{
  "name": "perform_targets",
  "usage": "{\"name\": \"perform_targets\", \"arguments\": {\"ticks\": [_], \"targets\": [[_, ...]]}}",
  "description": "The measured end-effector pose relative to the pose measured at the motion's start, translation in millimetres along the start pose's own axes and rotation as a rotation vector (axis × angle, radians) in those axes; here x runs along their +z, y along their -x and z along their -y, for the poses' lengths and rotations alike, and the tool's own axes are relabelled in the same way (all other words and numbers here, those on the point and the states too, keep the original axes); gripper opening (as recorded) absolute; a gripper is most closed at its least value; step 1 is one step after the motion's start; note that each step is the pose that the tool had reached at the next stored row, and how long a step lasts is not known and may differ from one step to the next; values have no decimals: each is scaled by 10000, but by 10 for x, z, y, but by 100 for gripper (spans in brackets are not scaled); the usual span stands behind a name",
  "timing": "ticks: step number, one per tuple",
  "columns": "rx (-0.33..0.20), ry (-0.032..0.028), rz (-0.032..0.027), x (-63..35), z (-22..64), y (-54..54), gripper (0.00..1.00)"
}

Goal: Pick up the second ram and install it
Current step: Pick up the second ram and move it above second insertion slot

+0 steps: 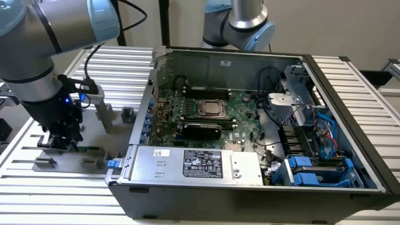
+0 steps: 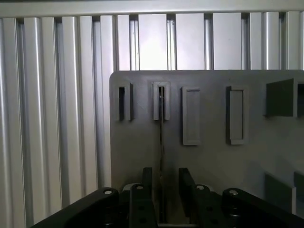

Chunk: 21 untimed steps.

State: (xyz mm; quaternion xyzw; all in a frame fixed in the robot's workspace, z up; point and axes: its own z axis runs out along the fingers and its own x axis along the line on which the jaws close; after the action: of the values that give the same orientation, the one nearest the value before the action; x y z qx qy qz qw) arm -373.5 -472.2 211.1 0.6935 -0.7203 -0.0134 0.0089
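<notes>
End effector [image 2: 165, 175] above grey plastic holder plate [image 2: 209, 161]
I read its fingers [image 2: 147, 179] apart, flanking the slim green RAM stick [image 2: 162, 128] standing in that plate.

power supply labels [image 1: 203, 164], no text legible

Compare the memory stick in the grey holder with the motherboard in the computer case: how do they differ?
The memory stick is slim and small; the motherboard is broad and far larger. The memory stick stands on edge in the grey holder, the open hand around it; the motherboard lies flat inside the open computer case. Both are green circuit boards.
</notes>
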Motion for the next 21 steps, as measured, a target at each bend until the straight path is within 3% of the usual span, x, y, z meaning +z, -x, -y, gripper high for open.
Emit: {"name": "perform_targets", "arguments": {"ticks": [7, 13, 14, 21], "targets": [[-1, 0, 0, 122, -37, -4, 100], [0, 4, 34, 146, -42, -7, 100], [-1, 3, 35, 146, -41, -7, 0], [-3, 3, 78, 147, -41, -8, 0]]}}
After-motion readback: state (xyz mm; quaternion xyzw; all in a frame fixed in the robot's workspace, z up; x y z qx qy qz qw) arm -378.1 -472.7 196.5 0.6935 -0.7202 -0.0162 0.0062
